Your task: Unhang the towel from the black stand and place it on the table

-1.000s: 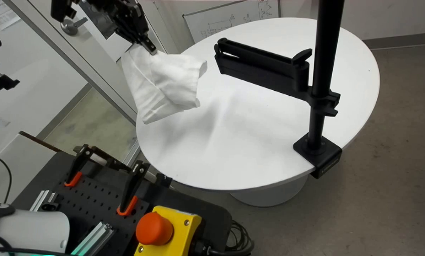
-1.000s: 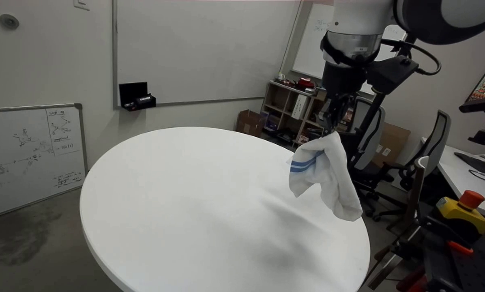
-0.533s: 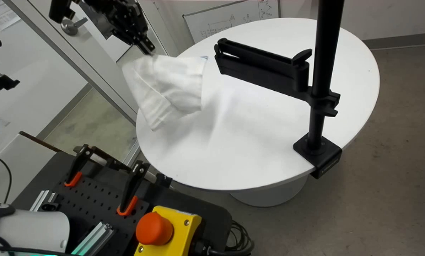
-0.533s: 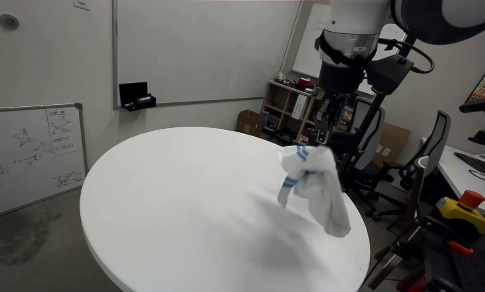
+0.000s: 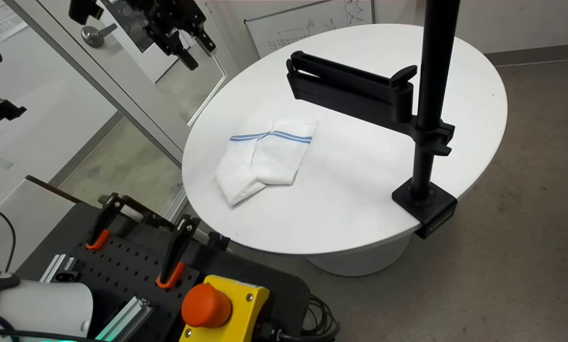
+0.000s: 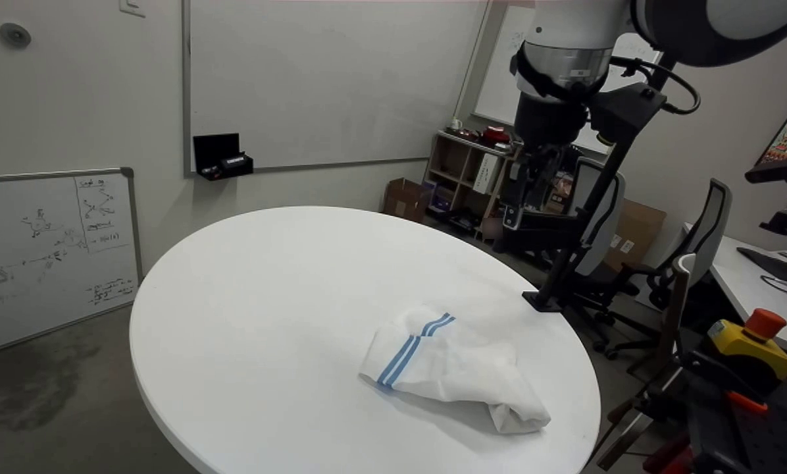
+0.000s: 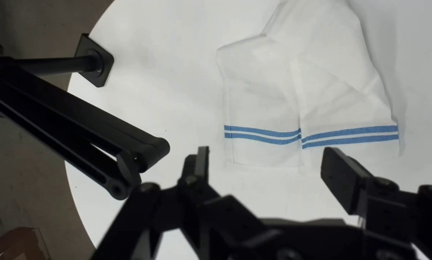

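Now, with the pincer point(image 7: 268, 166) wide and empty, beware of clipping the black stand point(image 5: 402, 107) beside it by swinging sideways, or rumpling the towel point(image 7: 310, 83) below by dipping.

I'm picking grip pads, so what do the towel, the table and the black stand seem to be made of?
Towel: matte woven cloth, probably cotton; it creases softly and its blue stripes show fine texture.
Table: smooth matte top, perhaps laminate; plain white, no grain visible.
Black stand: likely painted metal, satin; straight pole, faint sheen, but plastic parts are possible.
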Available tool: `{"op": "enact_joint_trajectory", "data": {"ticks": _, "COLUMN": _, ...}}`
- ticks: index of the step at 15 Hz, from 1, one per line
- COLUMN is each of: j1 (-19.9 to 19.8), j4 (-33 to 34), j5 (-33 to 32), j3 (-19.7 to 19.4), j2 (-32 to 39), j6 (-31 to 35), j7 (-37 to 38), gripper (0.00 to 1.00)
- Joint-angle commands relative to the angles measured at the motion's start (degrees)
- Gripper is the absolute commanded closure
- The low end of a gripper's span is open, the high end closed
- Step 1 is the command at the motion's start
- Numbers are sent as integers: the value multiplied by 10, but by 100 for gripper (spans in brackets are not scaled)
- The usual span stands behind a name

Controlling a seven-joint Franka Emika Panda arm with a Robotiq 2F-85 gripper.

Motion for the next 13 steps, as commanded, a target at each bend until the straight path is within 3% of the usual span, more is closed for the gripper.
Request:
{"op": "enact_joint_trajectory", "data": {"ticks": 1, "j1": 2, "j4": 24, "j5": -13, "j3": -12, "j2": 9, "j6": -22, "j7": 34, "gripper": 0}}
{"op": "enact_joint_trajectory", "data": {"ticks": 3, "j1": 0, "j4": 38, "j5": -7, "j3": -17, "j2": 11, "j6": -44, "j7": 40, "gripper": 0}}
{"op": "enact_joint_trajectory", "data": {"ticks": 4, "j1": -1, "j4": 16, "j5": 1, "j3": -13, "j2": 0, "j6": -23, "j7": 21, "gripper": 0}}
{"op": "enact_joint_trajectory", "data": {"ticks": 13, "j1": -2, "j4": 28, "j5": 1, "j3": -18, "j2": 6, "j6": -35, "j7": 28, "gripper": 0}}
